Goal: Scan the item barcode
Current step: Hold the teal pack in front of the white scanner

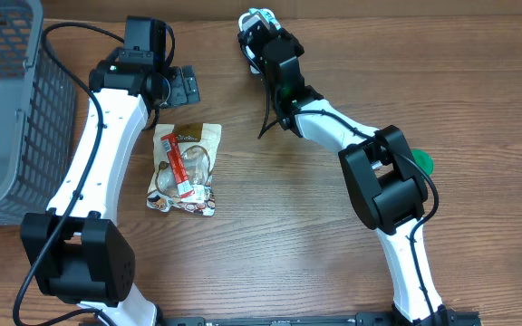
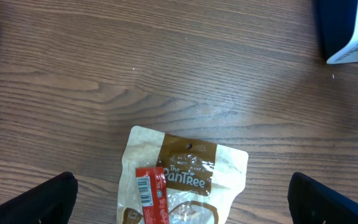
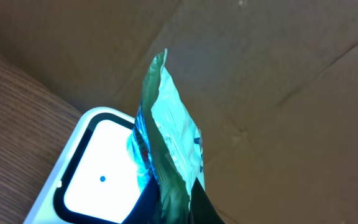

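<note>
R gripper clamped on green packet — held edge-on just above scanner, window lit. L gripper jaws wide over table — 1 snack pouch below.

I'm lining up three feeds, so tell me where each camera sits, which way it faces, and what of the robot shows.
Overhead: above the table, facing down; shows the left arm, right arm, snack bag and basket.
Left wrist: on the left arm, looking down at the snack bag; left pincer open, fingertips in the bottom corners.
Right wrist: on the right arm, facing the scanner with a green packet held before it; little of the arm shows.
Shared: overhead and left wrist both show the snack bag.
</note>
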You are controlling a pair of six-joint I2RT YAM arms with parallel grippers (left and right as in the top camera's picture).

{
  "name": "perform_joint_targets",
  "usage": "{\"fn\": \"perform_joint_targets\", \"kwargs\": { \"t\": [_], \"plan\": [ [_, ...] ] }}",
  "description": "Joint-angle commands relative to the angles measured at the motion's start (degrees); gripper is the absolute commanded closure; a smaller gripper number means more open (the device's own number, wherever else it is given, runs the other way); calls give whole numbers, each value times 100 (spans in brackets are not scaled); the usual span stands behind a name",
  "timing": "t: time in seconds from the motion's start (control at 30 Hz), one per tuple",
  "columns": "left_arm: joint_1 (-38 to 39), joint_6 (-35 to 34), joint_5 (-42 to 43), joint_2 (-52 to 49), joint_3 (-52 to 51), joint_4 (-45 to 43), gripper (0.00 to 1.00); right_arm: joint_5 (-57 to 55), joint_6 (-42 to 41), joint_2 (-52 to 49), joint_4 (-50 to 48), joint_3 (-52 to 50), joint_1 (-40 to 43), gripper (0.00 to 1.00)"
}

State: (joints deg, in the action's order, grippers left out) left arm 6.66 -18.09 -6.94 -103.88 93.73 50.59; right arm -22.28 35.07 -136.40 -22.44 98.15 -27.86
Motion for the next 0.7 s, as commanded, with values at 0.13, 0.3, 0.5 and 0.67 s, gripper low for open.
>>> {"fn": "perform_joint_targets", "kwargs": {
  "t": [0.13, 0.3, 0.5, 0.67],
  "plan": [
    [2, -13, -76, 7, 33, -7, 0, 48, -452, -9, 118, 55, -101, 96],
    [2, -13, -76, 7, 35, -7, 0, 46, -511, -7, 153, 55, -155, 96],
    [2, -13, -76, 7, 33, -7, 0, 46, -509, 39, 197, 57, -166, 96],
    [2, -13, -76, 7, 33, -7, 0, 52, -514, 479, 177, 57, -138, 96]
  ]
}}
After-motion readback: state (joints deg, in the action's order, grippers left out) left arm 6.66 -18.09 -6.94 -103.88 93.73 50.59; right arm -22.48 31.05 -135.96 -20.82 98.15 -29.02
